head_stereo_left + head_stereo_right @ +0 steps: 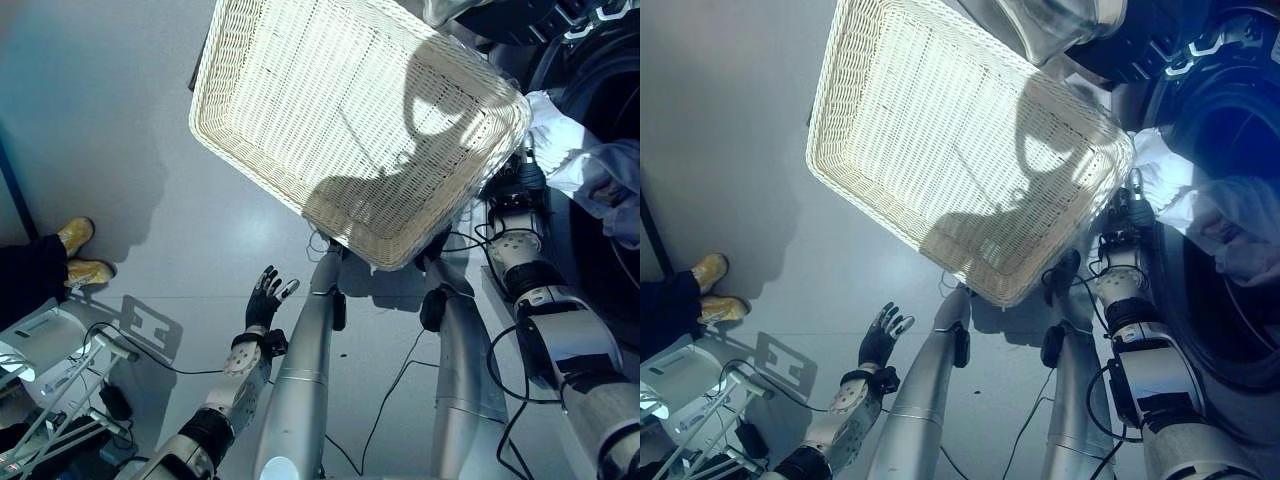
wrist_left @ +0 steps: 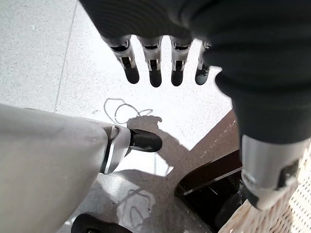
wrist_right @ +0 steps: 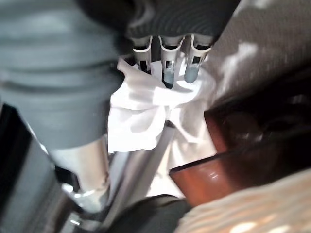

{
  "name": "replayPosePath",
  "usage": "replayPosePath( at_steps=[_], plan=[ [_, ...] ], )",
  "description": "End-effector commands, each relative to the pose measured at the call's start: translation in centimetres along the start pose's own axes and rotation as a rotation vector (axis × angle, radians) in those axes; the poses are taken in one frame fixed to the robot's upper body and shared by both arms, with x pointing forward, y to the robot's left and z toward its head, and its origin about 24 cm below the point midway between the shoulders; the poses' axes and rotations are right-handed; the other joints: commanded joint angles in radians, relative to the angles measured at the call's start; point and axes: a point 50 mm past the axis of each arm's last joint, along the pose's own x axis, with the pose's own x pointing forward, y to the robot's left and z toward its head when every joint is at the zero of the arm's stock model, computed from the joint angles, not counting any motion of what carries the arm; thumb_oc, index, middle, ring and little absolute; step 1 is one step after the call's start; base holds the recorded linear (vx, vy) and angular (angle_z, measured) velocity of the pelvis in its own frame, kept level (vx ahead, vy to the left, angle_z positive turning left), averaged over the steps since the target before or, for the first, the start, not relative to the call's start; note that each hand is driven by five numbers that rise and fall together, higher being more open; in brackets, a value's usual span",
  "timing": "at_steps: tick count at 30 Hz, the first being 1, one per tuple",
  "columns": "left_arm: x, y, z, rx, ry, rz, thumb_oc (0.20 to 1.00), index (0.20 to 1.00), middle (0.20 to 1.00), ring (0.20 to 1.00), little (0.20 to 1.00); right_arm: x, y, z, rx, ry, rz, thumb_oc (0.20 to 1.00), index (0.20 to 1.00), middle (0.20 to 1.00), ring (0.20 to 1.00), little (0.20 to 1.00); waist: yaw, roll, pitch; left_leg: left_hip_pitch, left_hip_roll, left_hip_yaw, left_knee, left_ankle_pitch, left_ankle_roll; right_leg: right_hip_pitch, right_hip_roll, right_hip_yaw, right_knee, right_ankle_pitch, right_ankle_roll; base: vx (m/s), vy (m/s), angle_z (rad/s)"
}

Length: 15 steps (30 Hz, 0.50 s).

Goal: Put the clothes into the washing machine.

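A white cloth and a pale bluish garment lie bunched in the dark round mouth of the washing machine at the right. My right hand is at the mouth's rim. In the right wrist view its straight fingers rest against the white cloth, with the thumb held apart. The white wicker basket stands tilted in the middle with nothing inside it. My left hand hangs low over the floor below the basket, and its fingers are spread and hold nothing.
A person's yellow shoes and dark trouser leg are at the left edge. A white stand with cables sits at the lower left. The machine's clear door hangs open above the basket's far corner.
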Motion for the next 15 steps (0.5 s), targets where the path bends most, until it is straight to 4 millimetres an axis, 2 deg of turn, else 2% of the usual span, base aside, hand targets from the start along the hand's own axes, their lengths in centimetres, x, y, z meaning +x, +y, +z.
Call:
replayPosePath(
  at_steps=[1, 7, 15],
  plan=[
    [-0.8, -0.3, -0.4, -0.036, -0.001, -0.006, 1.0, 1.0, 1.0, 1.0, 1.0, 0.7, 1.4, 4.7, 0.228, -0.222, 0.089, 0.2, 0.2, 0.2, 0.2, 0.2, -0.025, 0.145, 0.002, 0.035, -0.046, 0.076, -0.065, 0.033, 0.026, 0.039, 0.07, 0.027, -0.003, -0.009, 0.083, 0.0, 0.0, 0.0],
    [-1.1, -0.2, -0.3, -0.027, -0.01, -0.006, 1.0, 1.0, 1.0, 1.0, 1.0, 0.3, 2.8, 4.4, 0.371, -0.271, 0.06, 0.2, 0.2, 0.2, 0.2, 0.2, -0.032, 0.138, 0.002, 0.049, -0.046, 0.076, -0.08, 0.036, 0.029, 0.056, 0.076, 0.031, -0.018, -0.004, 0.086, 0.0, 0.0, 0.0],
    [-1.3, 0.2, -0.2, -0.029, -0.014, 0.006, 1.0, 1.0, 1.0, 1.0, 1.0, -0.2, 2.3, 5.8, 0.37, -0.368, 0.015, 0.2, 0.2, 0.2, 0.2, 0.2, -0.042, 0.128, 0.002, 0.067, -0.043, 0.083, -0.086, 0.036, 0.031, 0.076, 0.082, 0.032, -0.034, 0.005, 0.086, 0.0, 0.0, 0.0]
  ],
)
